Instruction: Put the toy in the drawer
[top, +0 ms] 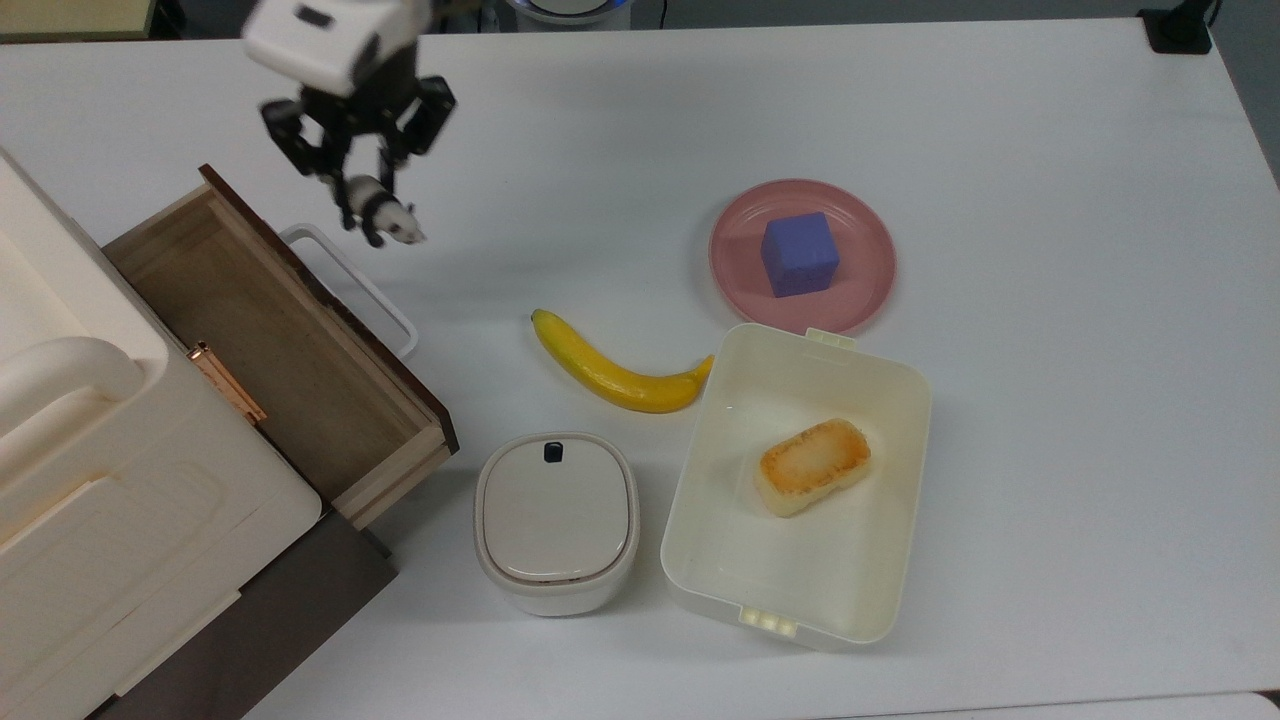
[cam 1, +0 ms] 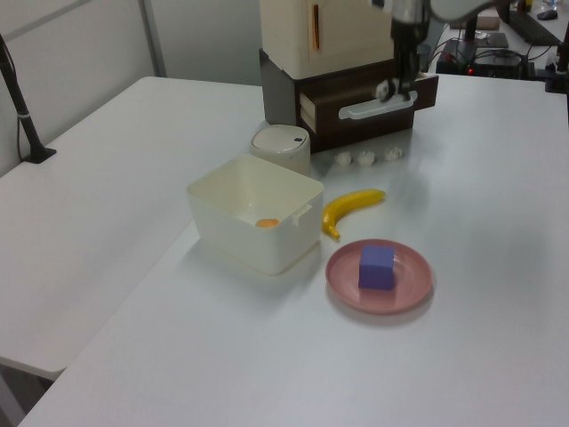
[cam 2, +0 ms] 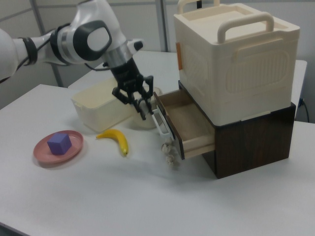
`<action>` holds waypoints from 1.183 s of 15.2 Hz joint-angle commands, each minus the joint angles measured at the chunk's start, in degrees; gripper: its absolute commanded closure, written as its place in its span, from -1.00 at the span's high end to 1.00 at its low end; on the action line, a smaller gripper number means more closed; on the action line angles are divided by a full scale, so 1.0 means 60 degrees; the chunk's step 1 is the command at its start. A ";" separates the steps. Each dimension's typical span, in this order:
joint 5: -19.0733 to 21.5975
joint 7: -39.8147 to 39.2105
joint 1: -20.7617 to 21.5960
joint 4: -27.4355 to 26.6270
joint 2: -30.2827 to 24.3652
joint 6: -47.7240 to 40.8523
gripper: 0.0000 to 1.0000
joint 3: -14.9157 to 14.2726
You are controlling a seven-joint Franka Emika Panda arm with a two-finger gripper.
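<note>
Toy (top: 385, 217) (black-and-white panda) hangs pinched in tool (top: 362, 195).

Place: a robot lab or office test room
Evidence: white surface (top: 1050, 180), partition wall panels (cam 1: 80, 40) behind, cabled gear (cam 1: 484, 44) on a far desk (red lights lit), robot arm (cam 2: 74, 37)

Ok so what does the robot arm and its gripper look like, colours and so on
The arm is glossy white with rounded shells and dark grey bands at the joints. Its wrist narrows to a greyish cuff, then the gripper. The gripper is black, an open frame of thin angular links ending in slim black jaws.
</note>
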 commanded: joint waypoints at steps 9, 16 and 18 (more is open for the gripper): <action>-0.0464 -0.0855 -0.1442 0.0557 0.1204 0.2298 -0.24 -0.0065; -0.0538 -0.0650 -0.1457 0.0557 0.1720 0.2461 0.30 -0.0079; -0.0465 -0.0505 -0.1443 0.0572 0.1618 0.2418 0.30 -0.0065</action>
